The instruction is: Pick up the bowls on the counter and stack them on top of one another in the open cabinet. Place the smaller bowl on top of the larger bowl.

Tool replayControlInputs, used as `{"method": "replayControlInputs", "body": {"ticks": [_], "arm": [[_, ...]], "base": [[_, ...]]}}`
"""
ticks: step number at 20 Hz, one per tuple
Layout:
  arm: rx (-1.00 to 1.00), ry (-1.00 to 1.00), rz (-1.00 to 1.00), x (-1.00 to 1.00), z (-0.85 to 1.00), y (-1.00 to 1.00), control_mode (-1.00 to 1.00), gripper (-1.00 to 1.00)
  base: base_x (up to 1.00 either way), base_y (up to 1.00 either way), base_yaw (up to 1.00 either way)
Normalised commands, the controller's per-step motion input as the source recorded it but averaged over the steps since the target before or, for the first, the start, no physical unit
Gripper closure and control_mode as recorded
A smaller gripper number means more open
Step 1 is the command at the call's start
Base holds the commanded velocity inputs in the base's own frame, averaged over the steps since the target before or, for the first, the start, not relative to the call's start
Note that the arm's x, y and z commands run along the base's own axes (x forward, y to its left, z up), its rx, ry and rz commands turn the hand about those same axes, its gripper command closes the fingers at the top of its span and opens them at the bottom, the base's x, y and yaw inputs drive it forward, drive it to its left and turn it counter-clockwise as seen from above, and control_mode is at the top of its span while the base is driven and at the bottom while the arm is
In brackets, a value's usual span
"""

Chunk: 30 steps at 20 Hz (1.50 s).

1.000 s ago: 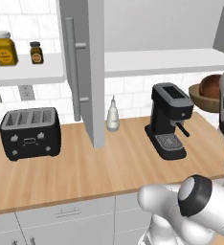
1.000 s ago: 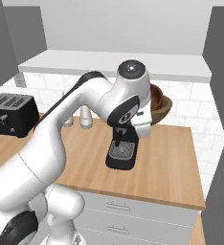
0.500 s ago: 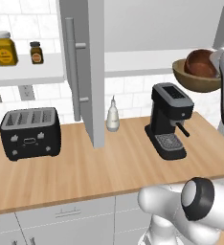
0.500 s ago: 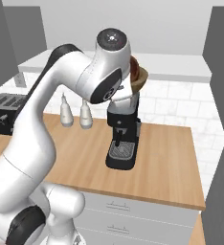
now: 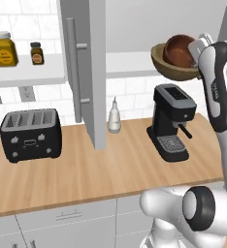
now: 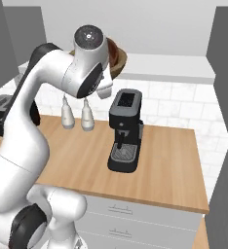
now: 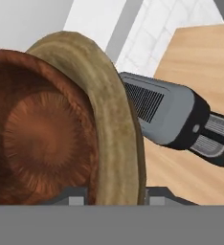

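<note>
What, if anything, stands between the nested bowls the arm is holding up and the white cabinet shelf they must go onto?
Nothing visible. The larger bowl, with the smaller bowl inside it, hangs above the coffee machine beside the shelf, whose nearby stretch looks bare.

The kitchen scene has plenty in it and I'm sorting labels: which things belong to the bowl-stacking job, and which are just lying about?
Part of the job:
- small dark bowl, nested in the big one
- big wooden bowl, held up by the gripper
- cabinet, door open
- counter

Just lying about:
- toaster
- coffee machine
- shaker
- two jars
</note>
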Motion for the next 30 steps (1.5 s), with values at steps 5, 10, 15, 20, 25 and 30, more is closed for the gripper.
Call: {"method": "replayControlInputs", "body": {"ticks": [5,10,15,20,25,30], "arm": [[0.01,-0.12,0.07,0.68,0.01,0.31,-1.00,1.00],[0.00,-0.07,0.00,0.70,0.00,0.21,-1.00,1.00],[0.00,0.00,0.00,0.74,0.00,0.03,-1.00,1.00],[0.00,0.00,0.00,0.68,0.00,0.00,-1.00,1.00],[0.00,0.02,0.00,0.54,-0.04,0.00,-1.00,1.00],[0.00,0.00,0.00,0.39,-0.19,0.06,-1.00,1.00]], "base": [[0.00,0.00,0.00],[0.00,0.00,0.00],[0.00,0.00,0.00],[0.00,0.00,0.00],[0.00,0.00,0.00],[0.00,0.00,0.00]]}}
